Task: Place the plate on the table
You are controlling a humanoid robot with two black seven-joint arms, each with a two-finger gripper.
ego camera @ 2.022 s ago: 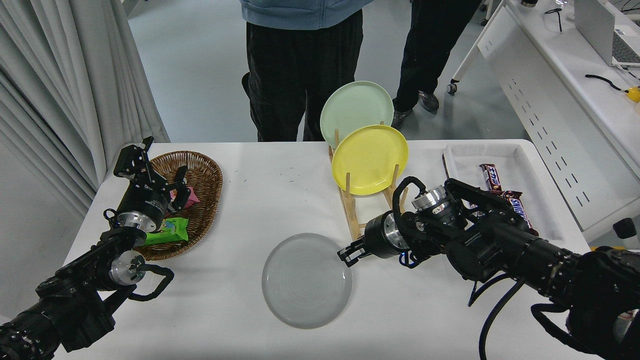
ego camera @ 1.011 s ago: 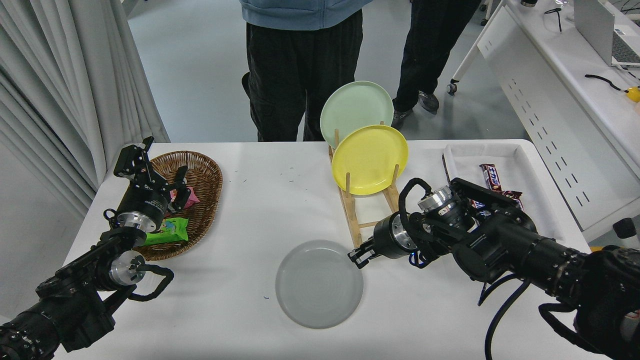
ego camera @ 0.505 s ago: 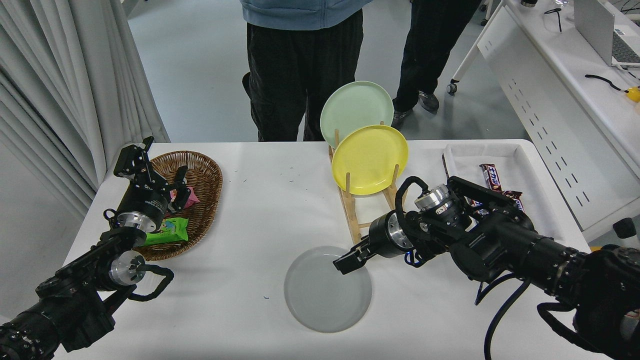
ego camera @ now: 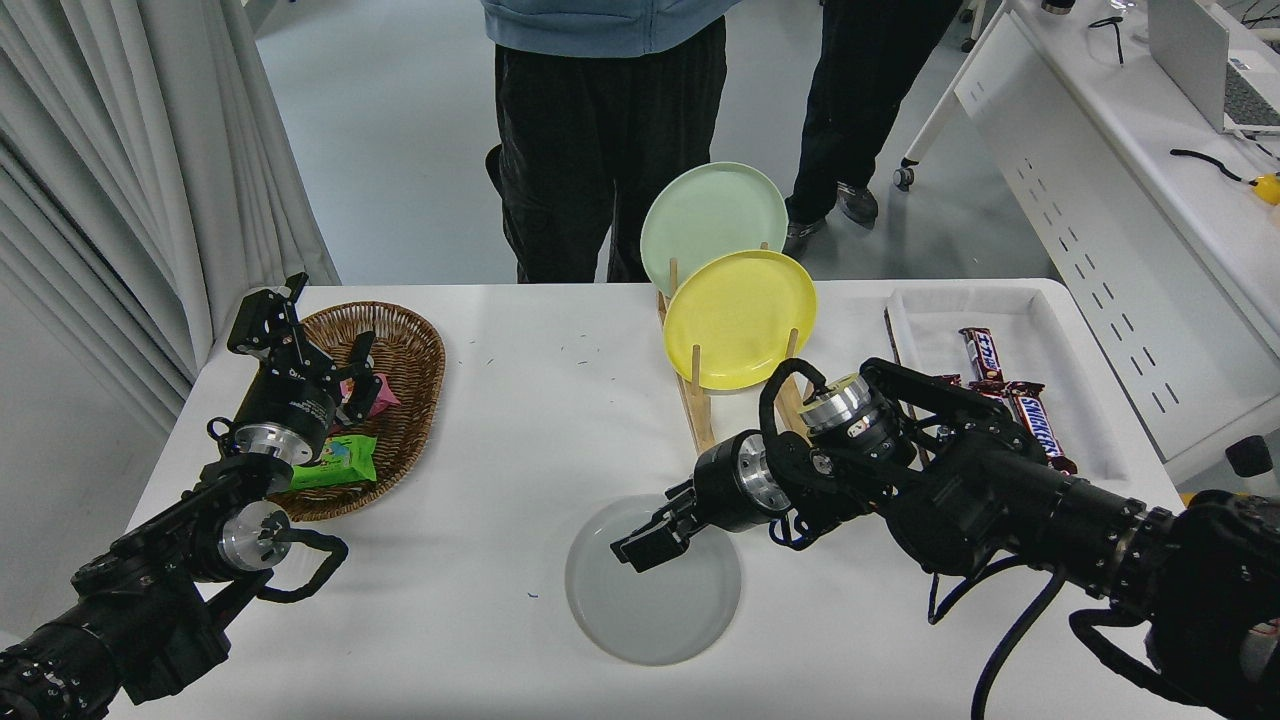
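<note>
the grey plate [ego camera: 650,600] lies flat on the white worktop [ego camera: 520,400]. the right gripper [ego camera: 645,545] is over it; cannot tell if it grips. a wicker basket [ego camera: 405,385] holds snack packets; a white tray [ego camera: 1000,305] holds chocolate bars [ego camera: 1030,415].

Right arm stretched in from lower right, wrist angled down-left; right gripper [ego camera: 645,545] low, fingers close together, state unclear. Left arm parked lower left, left gripper [ego camera: 275,322] pointing away, fingers spread.
</note>
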